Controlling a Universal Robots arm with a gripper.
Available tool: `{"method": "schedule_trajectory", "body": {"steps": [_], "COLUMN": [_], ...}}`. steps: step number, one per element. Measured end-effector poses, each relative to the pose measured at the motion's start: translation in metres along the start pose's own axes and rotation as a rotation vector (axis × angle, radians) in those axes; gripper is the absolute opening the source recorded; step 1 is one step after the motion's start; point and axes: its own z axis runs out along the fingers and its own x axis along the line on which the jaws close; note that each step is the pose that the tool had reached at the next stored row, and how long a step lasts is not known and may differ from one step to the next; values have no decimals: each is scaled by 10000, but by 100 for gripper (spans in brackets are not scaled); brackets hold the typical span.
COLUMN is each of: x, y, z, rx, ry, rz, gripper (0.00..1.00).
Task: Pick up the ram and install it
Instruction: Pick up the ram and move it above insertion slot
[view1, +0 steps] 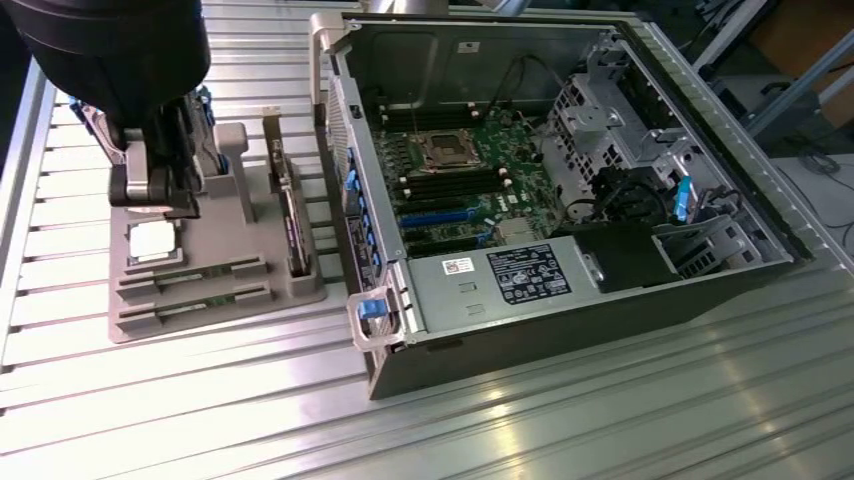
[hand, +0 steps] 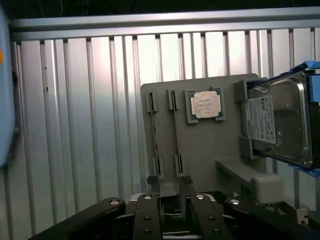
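Note:
Two ram sticks lie edge-up in slots of the grey parts tray (view1: 214, 325). One ram stick (view1: 187, 273) sits nearer the CPU and the other ram stick (view1: 180, 307) nearer the tray's front edge. In the wrist view they appear as thin strips, ram (hand: 154, 135) and ram (hand: 176, 132). My gripper (view1: 167, 205) hangs over the tray just beyond the CPU, apart from both sticks. In the wrist view the gripper (hand: 168, 181) is open, with nothing between its fingertips (hand: 149, 181).
The tray also holds a square silver CPU (view1: 151, 241) (hand: 206, 104), an upright expansion card (view1: 287, 210) and a hard drive (hand: 280, 120) in a blue bracket. On the exterior view's right stands the open computer case (view1: 694, 290), with its motherboard (view1: 461, 175) and power supply (view1: 507, 280). The table is ribbed aluminium.

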Motion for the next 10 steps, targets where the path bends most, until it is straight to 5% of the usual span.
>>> {"method": "schedule_trajectory", "body": {"steps": [7, 10], "x": [6, 8], "y": [4, 1], "z": [239, 318], "rx": [-4, -33], "ry": [6, 44], "rz": [-141, -910], "gripper": [30, 30]}}
